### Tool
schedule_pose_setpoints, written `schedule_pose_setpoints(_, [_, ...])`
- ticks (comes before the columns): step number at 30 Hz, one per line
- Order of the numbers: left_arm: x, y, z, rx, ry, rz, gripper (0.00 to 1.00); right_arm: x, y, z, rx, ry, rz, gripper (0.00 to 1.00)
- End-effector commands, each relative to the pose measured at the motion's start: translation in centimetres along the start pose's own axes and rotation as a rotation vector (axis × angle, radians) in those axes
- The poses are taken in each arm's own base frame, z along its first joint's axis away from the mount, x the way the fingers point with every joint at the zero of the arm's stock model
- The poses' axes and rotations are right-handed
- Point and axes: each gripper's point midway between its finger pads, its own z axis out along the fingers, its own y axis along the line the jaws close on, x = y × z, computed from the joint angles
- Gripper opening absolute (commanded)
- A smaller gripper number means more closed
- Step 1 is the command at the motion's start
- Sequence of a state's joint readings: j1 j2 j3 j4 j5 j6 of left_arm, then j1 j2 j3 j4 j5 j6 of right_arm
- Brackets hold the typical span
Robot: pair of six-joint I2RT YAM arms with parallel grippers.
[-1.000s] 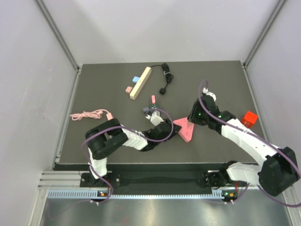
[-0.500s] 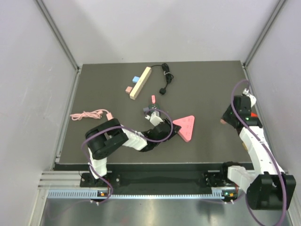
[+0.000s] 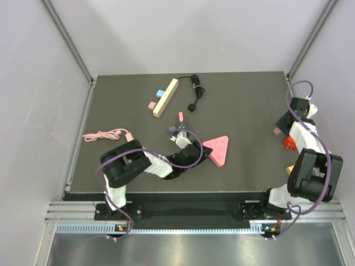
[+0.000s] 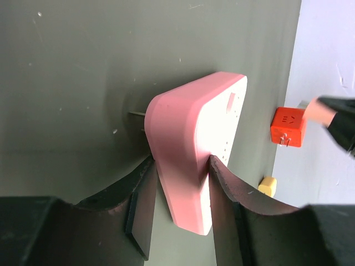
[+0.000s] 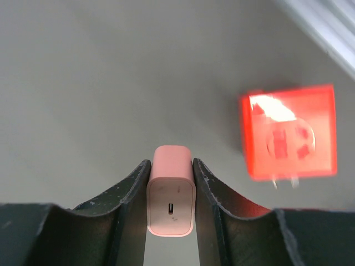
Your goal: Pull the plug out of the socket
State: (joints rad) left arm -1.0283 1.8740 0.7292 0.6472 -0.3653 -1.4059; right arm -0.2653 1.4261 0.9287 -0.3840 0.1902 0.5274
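white and black arms (image 3: 304, 138), purple cables (image 3: 100, 169), dark curved fingers (image 4: 141, 208)

On my overhead feed a cream bar (image 3: 165, 97) lies slantwise at the far side of the dark mat (image 3: 238, 100). A blue block (image 3: 160, 93) and a pink block (image 3: 151, 105) sit just beside its left flank. A black cable (image 3: 195, 91) curls to its right. A pink cable (image 3: 105, 134) sits coiled near the mat's left edge. A red cube (image 5: 288, 132) with prongs rests by the right edge. A small yellow piece (image 4: 267, 185), possibly another adapter, lies near it.
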Motion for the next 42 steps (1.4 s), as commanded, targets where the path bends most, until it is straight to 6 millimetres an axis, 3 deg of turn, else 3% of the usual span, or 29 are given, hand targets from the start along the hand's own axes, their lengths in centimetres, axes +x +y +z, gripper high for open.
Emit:
schedule_pose_setpoints(1, [-0.5,8.6,-0.9,-0.254,-0.006,0.157,0.0,-6.2,2.4,0.2,-0.11,-0.136,0.097,0.14])
schedule_pose_setpoints(3, [-0.5,8.6,-1.0,-0.249,-0.009,0.153,0.0,-7.5,3.2,1.2,-0.134,-0.132,0.109,0.23])
schedule_pose_setpoints(8, [-0.5,8.5,-1.0,-0.246,-0.01,0.152,0.0,-8.2,3.3,2.9,-0.124,-0.117,0.117,0.29])
schedule_pose_setpoints(19, [-0.5,8.5,-1.1,-0.243,-0.009,0.152,0.0,-5.4,1.9,6.3,-0.068,-0.037,0.118,0.32])
schedule_pose_setpoints(24, [-0.5,8.6,-1.1,-0.242,-0.009,0.151,0.0,-5.0,0.8,6.2,-0.01,-0.022,0.075,0.64])
schedule_pose_setpoints(27, [-0.5,8.5,-1.0,-0.239,-0.008,0.152,0.0,-5.8,0.6,5.3,0.013,-0.035,0.046,0.8])
schedule_pose_setpoints(30, [-0.5,8.5,-1.1,-0.238,-0.009,0.15,0.0,-6.4,0.3,4.0,0.071,-0.048,-0.018,0.89])
schedule_pose_setpoints(35, [-0.4,8.4,-1.0,-0.229,-0.005,0.148,0.0,-8.2,3.6,-1.1,0.061,-0.159,-0.138,0.95])
schedule_pose_setpoints(36, [-0.3,8.5,-1.0,-0.229,0.0,0.15,0.0,-7.6,5.2,-2.2,0.034,-0.168,-0.19,0.95])
schedule_pose_setpoints(38, [-0.3,8.4,-0.9,-0.227,0.0,0.15,0.0,-7.2,6.5,-4.5,0.01,-0.189,-0.24,0.95])
schedule_pose_setpoints(41, [-0.3,8.2,-0.8,-0.222,0.001,0.152,0.0,-4.1,9.7,-7.3,-0.098,-0.178,-0.334,0.96])
schedule_pose_setpoints(42, [-0.2,8.3,-0.8,-0.225,0.003,0.155,0.0,-1.8,10.6,-7.8,-0.131,-0.157,-0.385,0.95])
